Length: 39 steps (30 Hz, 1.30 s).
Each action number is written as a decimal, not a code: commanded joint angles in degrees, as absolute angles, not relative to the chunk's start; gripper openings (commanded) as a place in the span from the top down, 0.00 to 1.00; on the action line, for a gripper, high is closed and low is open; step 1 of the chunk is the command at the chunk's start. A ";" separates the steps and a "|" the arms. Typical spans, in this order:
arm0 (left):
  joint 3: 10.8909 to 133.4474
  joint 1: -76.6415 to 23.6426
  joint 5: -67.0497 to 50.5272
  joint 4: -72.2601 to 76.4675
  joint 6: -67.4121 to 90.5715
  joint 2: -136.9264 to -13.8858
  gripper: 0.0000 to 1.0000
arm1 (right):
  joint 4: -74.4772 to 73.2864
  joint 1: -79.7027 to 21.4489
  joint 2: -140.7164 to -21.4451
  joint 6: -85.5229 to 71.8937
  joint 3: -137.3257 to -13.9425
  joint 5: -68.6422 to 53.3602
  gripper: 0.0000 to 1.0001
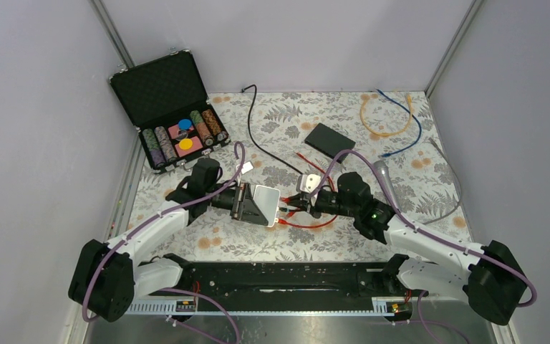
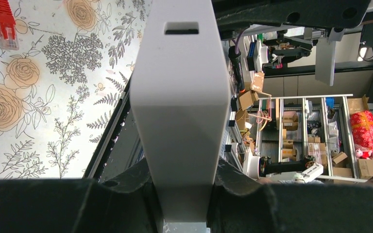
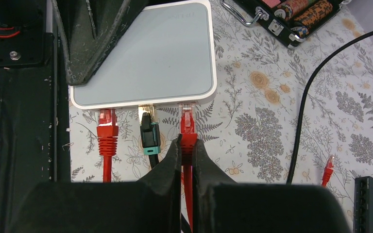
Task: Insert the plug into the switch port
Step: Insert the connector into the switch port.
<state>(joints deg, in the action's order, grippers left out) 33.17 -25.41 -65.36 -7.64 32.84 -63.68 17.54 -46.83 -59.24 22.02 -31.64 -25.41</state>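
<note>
Clamps a white switch (image 2: 177, 107) flat in the left gripper (image 2: 182, 194), black fingers (image 2: 102, 204) pressed to both its sides. Looks along a narrow face of it, with one small dark slot (image 2: 181, 30) near the far end. Has a red plug (image 2: 2, 24) lying on the floral tabletop (image 2: 39, 121), well in from the black edge rail (image 2: 111, 141) and apart from the switch. Takes in shelves (image 2: 315, 131) of boxes beyond that edge.
</note>
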 commanded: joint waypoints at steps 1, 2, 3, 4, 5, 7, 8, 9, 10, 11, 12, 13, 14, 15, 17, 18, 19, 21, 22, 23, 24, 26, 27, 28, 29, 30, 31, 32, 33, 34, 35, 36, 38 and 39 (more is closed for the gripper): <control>36.58 -26.19 -67.55 -5.88 32.51 -64.67 1.00 | 22.60 -47.41 -60.47 21.12 -33.92 -28.89 1.00; 36.63 -26.19 -67.53 -5.84 32.51 -64.93 1.00 | 22.48 -47.50 -60.51 21.22 -34.07 -28.94 1.00; 36.52 -26.19 -67.55 -5.34 32.68 -65.09 1.00 | 22.42 -47.63 -60.38 21.26 -34.02 -28.67 1.00; 36.29 -26.21 -67.63 -4.51 33.17 -65.19 1.00 | 22.52 -47.71 -60.26 21.33 -33.89 -28.49 1.00; 36.21 -26.35 -67.79 -3.95 33.51 -65.18 1.00 | 22.72 -47.72 -60.20 21.55 -33.72 -28.20 1.00; 36.06 -26.58 -67.98 -3.66 33.61 -65.11 1.00 | 22.81 -47.71 -60.35 21.92 -33.63 -27.88 1.00; 35.95 -26.73 -68.33 -3.49 33.66 -65.07 1.00 | 23.09 -47.72 -60.44 21.90 -33.69 -27.57 1.00; 35.78 -26.81 -68.58 -3.50 33.55 -65.09 1.00 | 23.30 -47.72 -60.47 21.66 -33.74 -27.07 1.00; 35.58 -26.88 -68.63 -3.44 33.51 -65.12 1.00 | 23.57 -47.71 -60.28 21.44 -33.83 -26.67 1.00; 35.30 -26.89 -68.54 -3.44 33.49 -65.25 1.00 | 23.86 -47.71 -60.12 21.29 -33.76 -26.49 1.00; 35.02 -26.89 -68.49 -3.43 33.53 -65.39 1.00 | 23.98 -47.70 -59.82 21.24 -33.67 -26.46 1.00; 34.74 -26.89 -68.33 -3.50 33.51 -65.46 1.00 | 23.74 -47.72 -59.52 21.19 -33.76 -26.39 1.00; 34.65 -26.89 -68.14 -3.60 33.37 -65.59 1.00 | 23.36 -47.68 -59.24 21.18 -33.85 -26.48 1.00; 34.63 -26.94 -67.88 -4.22 32.77 -65.78 1.00 | 23.07 -47.72 -58.96 21.25 -33.98 -26.67 1.00; 34.81 -26.98 -67.88 -5.42 31.88 -66.14 1.00 | 22.64 -47.69 -58.69 21.32 -33.97 -26.65 1.00; 34.84 -26.98 -68.05 -5.46 31.83 -66.13 1.00 | 22.45 -47.69 -58.55 21.42 -33.86 -26.64 1.00; 34.97 -26.98 -68.04 -5.94 31.65 -65.94 1.00 | 22.30 -47.65 -58.50 21.58 -33.78 -26.45 1.00; 35.79 -26.98 -67.77 -8.84 29.53 -65.89 1.00 | 21.70 -47.69 -58.34 21.98 -33.75 -26.17 1.00; 36.38 -26.96 -67.62 -10.83 28.04 -66.02 1.00 | 21.18 -47.67 -58.24 22.23 -33.75 -25.97 1.00; 37.14 -26.96 -67.45 -12.26 26.99 -66.24 1.00 | 20.70 -47.64 -57.92 22.49 -33.71 -26.08 1.00; 37.39 -26.98 -67.57 -12.80 26.61 -66.31 1.00 | 20.60 -47.71 -57.62 22.52 -33.57 -26.17 1.00; 37.80 -26.96 -67.59 -12.89 26.67 -66.30 1.00 | 21.27 -47.72 -57.25 22.65 -33.00 -26.86 1.00; 38.04 -26.98 -67.51 -12.92 26.76 -66.32 1.00 | 21.34 -47.68 -57.32 22.67 -33.01 -27.34 1.00; 38.33 -26.96 -67.55 -12.84 26.80 -66.36 1.00 | 21.28 -47.68 -57.54 22.66 -33.04 -27.82 1.00; 38.60 -26.98 -67.57 -12.83 26.93 -66.45 1.00 | 21.45 -47.67 -57.83 22.51 -33.01 -28.26 1.00; 38.86 -27.05 -67.76 -12.91 27.03 -66.49 1.00 | 22.06 -47.72 -58.11 22.31 -32.79 -28.68 1.00; 39.10 -27.14 -67.94 -12.81 27.02 -66.45 1.00 | 23.46 -47.66 -58.57 21.96 -32.38 -29.33 1.00; 39.21 -27.28 -68.26 -12.60 27.17 -66.49 1.00 | 24.95 -47.71 -58.93 21.64 -31.94 -29.88 1.00; 39.33 -27.37 -68.35 -12.43 27.38 -66.45 1.00 | 25.75 -47.65 -59.35 21.50 -31.74 -30.67 1.00; 39.39 -27.48 -68.52 -12.40 27.42 -66.57 1.00 | 26.00 -47.71 -59.67 21.45 -31.77 -31.21 1.00; 39.44 -27.58 -68.79 -12.35 27.38 -66.85 1.00 | 25.90 -47.72 -59.91 21.52 -32.01 -31.58 1.00; 39.53 -27.60 -68.94 -12.37 27.56 -67.26 1.00 | 25.78 -47.75 -59.81 21.65 -31.98 -31.97 1.00; 39.66 -27.60 -69.23 -12.38 27.61 -68.26 1.00 | 25.75 -47.85 -59.09 22.04 -31.86 -32.49 1.00; 39.70 -27.72 -69.31 -12.37 27.63 -68.53 1.00 | 25.83 -47.92 -58.80 22.22 -31.76 -32.58 1.00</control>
